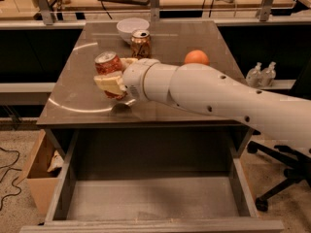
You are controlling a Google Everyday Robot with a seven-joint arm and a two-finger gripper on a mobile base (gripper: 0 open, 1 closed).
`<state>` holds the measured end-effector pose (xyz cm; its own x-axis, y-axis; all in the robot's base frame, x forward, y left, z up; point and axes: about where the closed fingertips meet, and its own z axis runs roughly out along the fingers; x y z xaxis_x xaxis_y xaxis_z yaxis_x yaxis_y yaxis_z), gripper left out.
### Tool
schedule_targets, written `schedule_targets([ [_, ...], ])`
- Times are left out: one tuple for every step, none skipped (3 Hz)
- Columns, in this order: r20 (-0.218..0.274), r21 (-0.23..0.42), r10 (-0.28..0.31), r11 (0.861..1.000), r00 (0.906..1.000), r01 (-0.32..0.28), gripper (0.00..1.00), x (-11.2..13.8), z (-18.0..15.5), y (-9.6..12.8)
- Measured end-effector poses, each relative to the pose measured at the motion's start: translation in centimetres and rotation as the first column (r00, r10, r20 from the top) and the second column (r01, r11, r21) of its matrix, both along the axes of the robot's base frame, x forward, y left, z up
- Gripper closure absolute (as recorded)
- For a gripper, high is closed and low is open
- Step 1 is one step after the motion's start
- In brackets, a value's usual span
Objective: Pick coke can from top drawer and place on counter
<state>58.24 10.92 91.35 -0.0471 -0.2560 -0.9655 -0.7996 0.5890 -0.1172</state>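
I am pinching the coke can [108, 63] in my end effector [115, 75], its long axis near upright, just over the table [194, 101].

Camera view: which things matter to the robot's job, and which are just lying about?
Job: coke can, gripped by the claw over the counter; open top drawer.
Lying about: white bowl, gold-brown can, orange, cardboard box, two bottles, office chair.
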Motion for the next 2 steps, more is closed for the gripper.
schedule_targets([
  [-0.026,-0.015,-0.002,1.0,0.9997,0.002,1.0,0.0,-1.3,0.2],
  [-0.035,0.019,-0.01,1.0,0.9993,0.01,1.0,0.0,-2.6,0.0],
])
